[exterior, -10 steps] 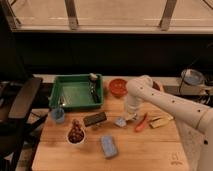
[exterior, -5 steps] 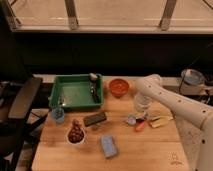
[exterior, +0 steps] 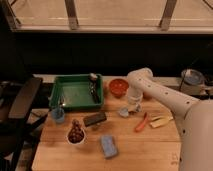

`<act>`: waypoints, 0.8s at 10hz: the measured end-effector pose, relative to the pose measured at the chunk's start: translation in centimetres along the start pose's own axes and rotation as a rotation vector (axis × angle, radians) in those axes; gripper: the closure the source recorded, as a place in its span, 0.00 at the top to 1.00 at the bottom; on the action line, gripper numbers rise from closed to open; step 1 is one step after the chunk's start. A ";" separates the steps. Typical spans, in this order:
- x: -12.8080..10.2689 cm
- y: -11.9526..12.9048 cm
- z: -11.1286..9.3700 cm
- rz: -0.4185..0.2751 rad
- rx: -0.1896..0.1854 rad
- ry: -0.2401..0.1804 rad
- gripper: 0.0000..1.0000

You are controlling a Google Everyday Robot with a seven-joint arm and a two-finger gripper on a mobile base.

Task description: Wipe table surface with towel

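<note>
A small blue-grey towel [exterior: 123,112] lies bunched on the wooden table [exterior: 150,150], right of centre. My gripper [exterior: 131,106] points down at the towel's right edge and is shut on it, pressing it against the tabletop. The white arm [exterior: 160,92] reaches in from the right, with its elbow above the red bowl's right side.
A red bowl [exterior: 119,86] sits just behind the towel, and a green tray [exterior: 75,92] is at back left. An orange tool [exterior: 141,123] and a yellow item [exterior: 161,121] lie right of the towel. A dark bar [exterior: 95,119], white bowl [exterior: 76,134], blue cup [exterior: 58,115] and blue sponge [exterior: 108,146] are to the left and front. A chair [exterior: 20,100] stands at left.
The gripper dragged the towel to the right across the table, then back a little to the left and toward the red bowl. The other objects have not moved.
</note>
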 end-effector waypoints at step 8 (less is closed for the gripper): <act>-0.8 7.0 0.0 0.028 -0.027 -0.060 0.00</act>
